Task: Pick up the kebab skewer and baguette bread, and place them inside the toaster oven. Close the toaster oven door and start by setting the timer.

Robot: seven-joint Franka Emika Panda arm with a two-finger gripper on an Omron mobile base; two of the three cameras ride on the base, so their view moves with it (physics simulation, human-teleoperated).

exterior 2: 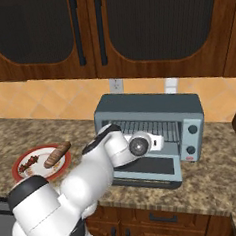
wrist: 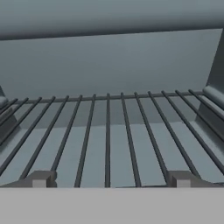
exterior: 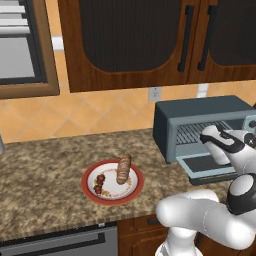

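The gripper (wrist: 109,179) is spread wide, empty, at the oven (exterior 2: 149,118) rack. At lower left, the baguette (exterior: 123,169) is judged stiff and light, best grasped mid-length.

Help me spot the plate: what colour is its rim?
Red rim on the plate, white inside; clearest in the left base view.

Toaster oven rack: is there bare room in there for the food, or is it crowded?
The wire rack inside the toaster oven lies bare from side wall to side wall, back to the rear wall. The open gripper sits at its front edge. The crowded spot is the plate, carrying baguette bread and kebab skewer.
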